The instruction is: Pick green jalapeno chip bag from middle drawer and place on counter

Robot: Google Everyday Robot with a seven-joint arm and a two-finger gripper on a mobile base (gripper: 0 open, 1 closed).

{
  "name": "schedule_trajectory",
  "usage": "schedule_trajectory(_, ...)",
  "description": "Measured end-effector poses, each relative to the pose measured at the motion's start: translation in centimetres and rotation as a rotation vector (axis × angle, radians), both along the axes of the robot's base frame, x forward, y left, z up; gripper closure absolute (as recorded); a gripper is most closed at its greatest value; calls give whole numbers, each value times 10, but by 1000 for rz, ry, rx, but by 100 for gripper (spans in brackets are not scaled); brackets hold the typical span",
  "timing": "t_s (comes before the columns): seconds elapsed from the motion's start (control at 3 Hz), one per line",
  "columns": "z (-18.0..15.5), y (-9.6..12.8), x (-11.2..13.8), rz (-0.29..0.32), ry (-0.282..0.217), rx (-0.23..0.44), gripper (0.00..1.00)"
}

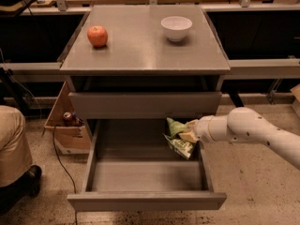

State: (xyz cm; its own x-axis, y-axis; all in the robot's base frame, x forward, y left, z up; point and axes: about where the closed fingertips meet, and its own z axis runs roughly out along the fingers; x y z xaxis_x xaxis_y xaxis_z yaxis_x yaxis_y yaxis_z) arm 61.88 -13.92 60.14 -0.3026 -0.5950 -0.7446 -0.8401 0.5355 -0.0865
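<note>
The green jalapeno chip bag (pixel 178 138) is crumpled and held in the air above the right side of the open middle drawer (pixel 145 175). My gripper (pixel 191 133) reaches in from the right on a white arm and is shut on the bag's right end. The bag is clear of the drawer floor, just below the closed drawer front above. The counter (pixel 140 46) is the grey cabinet top, higher up and behind.
A red apple (pixel 97 35) sits on the counter's left and a white bowl (pixel 176 28) at its back right. A cardboard box (pixel 68 125) with a can stands left of the cabinet. A person's leg (pixel 14 158) is at the far left.
</note>
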Motion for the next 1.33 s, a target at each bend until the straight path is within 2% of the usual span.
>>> schedule_trajectory(0.33,36,15,2,42,-41,-33,100)
schedule_trajectory(0.67,91,34,4,85,-106,-96,100)
schedule_trajectory(1.0,157,49,4,113,-204,-162,100)
schedule_trajectory(1.33,229,53,4,122,-317,-236,100)
